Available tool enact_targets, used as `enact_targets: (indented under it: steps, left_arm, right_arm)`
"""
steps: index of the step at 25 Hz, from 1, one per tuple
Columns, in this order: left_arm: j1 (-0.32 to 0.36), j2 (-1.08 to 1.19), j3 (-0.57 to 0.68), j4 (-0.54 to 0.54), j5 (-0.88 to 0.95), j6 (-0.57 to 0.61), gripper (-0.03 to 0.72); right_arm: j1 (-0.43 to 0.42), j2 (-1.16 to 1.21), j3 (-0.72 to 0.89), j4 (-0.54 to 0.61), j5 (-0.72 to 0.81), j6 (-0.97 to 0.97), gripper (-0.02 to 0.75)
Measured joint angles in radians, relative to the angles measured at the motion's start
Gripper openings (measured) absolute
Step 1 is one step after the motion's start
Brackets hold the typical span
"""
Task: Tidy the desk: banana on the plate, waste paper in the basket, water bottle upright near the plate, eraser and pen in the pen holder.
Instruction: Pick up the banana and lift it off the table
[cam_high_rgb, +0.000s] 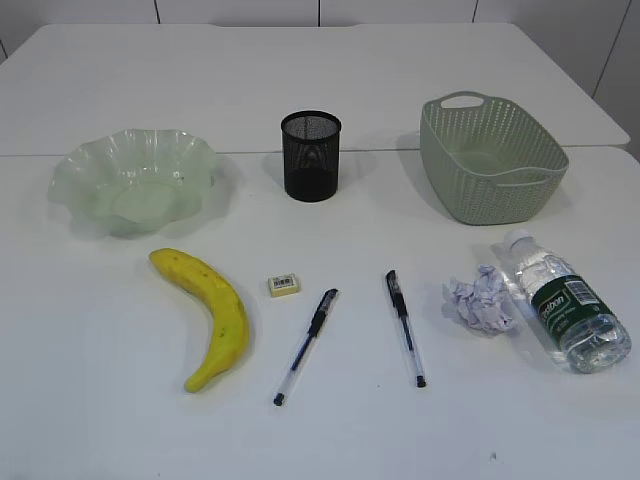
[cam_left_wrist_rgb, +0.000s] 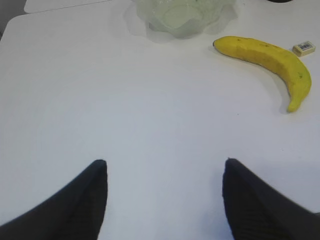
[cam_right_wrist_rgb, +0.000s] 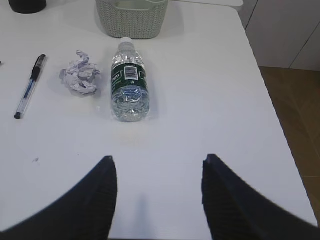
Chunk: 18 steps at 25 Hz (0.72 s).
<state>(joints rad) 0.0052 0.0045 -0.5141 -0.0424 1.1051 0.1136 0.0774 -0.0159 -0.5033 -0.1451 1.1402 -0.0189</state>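
Speckled yellow banana (cam_high_rgb: 209, 315) lies curved beside the plate (cam_high_rgb: 75, 180), both arms' jaws wide and empty

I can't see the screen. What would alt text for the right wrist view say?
A water bottle lies on its side on a white table, crumpled paper left of it, a pen farther left. A green basket stands behind; the open right gripper frames the bottom.

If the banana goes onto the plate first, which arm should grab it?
Probably the left. The banana and the plate both lie ahead of the open left gripper. The right gripper faces the water bottle and crumpled paper instead.
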Motion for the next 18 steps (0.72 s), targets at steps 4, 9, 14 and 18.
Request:
enact_targets:
  steps: [4,9,14,18]
  left_arm:
    - [0.0,0.0,0.0,0.0,0.0,0.0,0.506]
    - [0.0,0.0,0.0,0.0,0.0,0.0,0.506]
    - [0.0,0.0,0.0,0.0,0.0,0.0,0.506]
    - [0.0,0.0,0.0,0.0,0.0,0.0,0.506]
  right_arm:
    - [0.0,0.0,0.0,0.0,0.0,0.0,0.412]
    - [0.0,0.0,0.0,0.0,0.0,0.0,0.412]
    - [0.0,0.0,0.0,0.0,0.0,0.0,0.412]
    - [0.0,0.0,0.0,0.0,0.0,0.0,0.412]
